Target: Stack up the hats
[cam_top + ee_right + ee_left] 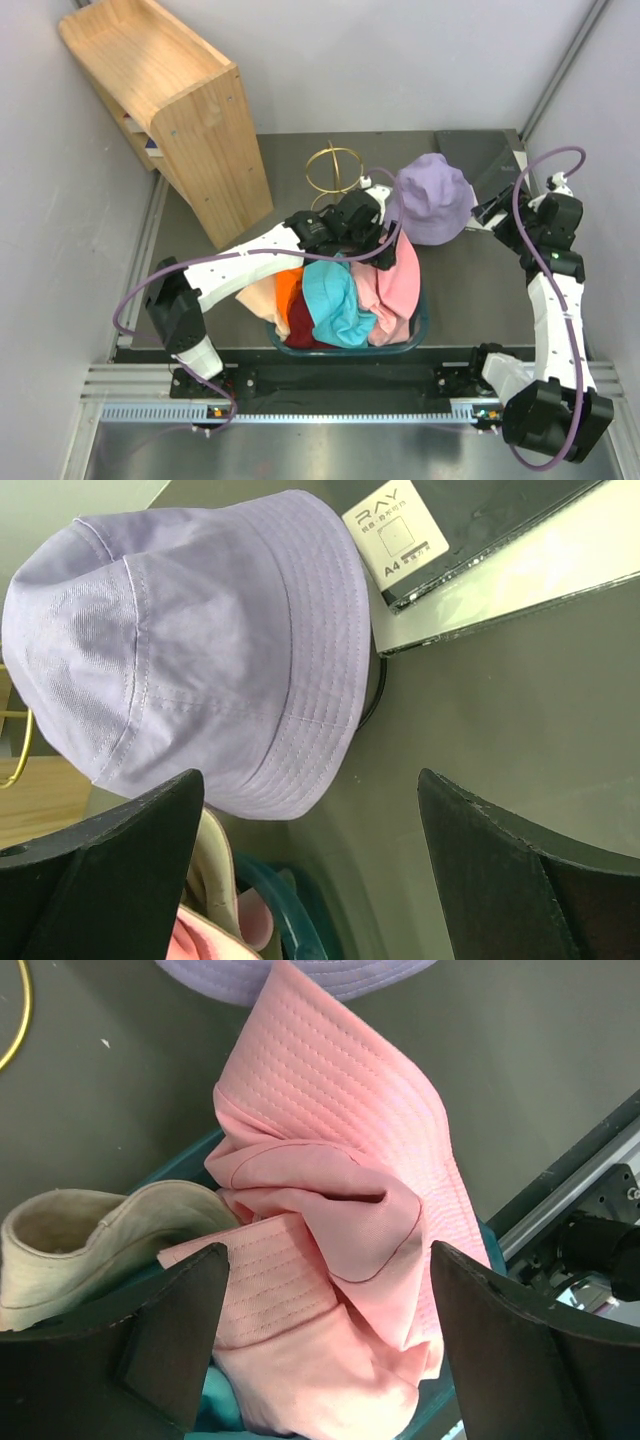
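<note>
A lavender hat [432,198] is sitting crown-up and rounded out, just right of the frame's centre. Below and left of it, a pink hat [395,280], teal hat [335,300], maroon hat [300,322], orange hat [287,290] and peach hat [260,295] are lying crumpled together in one heap, the pink one folding over itself.

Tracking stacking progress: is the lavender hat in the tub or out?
Out. The lavender hat sits crown-up beyond the teal tub, which holds the pink hat and others.
</note>
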`<state>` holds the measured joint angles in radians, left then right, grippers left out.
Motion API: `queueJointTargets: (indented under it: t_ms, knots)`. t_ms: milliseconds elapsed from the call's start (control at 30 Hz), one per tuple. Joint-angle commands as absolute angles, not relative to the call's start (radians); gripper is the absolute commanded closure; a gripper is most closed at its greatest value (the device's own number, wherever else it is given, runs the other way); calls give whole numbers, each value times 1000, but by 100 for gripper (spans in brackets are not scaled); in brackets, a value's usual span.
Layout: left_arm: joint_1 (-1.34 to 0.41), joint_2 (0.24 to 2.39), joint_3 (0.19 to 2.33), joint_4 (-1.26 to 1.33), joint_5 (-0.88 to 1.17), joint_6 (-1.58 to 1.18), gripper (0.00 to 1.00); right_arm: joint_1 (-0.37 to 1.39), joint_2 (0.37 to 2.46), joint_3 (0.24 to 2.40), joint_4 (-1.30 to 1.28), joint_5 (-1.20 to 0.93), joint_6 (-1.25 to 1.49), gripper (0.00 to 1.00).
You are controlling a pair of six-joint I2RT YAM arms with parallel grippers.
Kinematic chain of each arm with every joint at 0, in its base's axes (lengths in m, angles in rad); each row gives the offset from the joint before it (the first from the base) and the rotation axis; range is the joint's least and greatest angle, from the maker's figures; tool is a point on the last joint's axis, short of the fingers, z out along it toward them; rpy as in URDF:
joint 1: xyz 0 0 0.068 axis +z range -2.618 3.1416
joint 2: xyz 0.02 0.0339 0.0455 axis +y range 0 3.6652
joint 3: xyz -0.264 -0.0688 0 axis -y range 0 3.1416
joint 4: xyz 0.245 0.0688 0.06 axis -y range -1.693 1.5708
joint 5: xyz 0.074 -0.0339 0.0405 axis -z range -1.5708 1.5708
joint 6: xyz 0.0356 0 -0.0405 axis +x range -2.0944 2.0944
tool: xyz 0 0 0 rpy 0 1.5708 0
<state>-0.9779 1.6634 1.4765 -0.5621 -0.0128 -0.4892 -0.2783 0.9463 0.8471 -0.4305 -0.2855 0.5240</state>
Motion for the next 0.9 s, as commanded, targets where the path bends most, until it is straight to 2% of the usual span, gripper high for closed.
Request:
queueJointTargets:
  t_ms: [0, 300, 567, 633, 767, 800, 867]
  knots:
    - [-980, 1647, 1485, -482, -5, -538, 16, -290, 928, 916, -446, -298, 535, 12]
    - [-986, 1649, 1505, -460, -38, -537, 21, -288, 923, 920, -463, -318, 534, 12]
    - [-986, 1695, 1497, -400, 66, -560, 37, -288, 934, 933, -457, -331, 540, 12]
    - [-986, 1713, 1505, -379, 78, -560, 45, -288, 937, 945, -466, -333, 537, 12]
    - [-986, 1747, 1539, -413, 92, -555, 69, -290, 943, 986, -474, -354, 537, 12]
    - [-986, 1750, 1549, -420, 103, -552, 83, -288, 943, 994, -472, -362, 537, 12]
    - [-986, 1740, 1557, -440, 95, -546, 97, -288, 946, 1032, -474, -403, 535, 12]
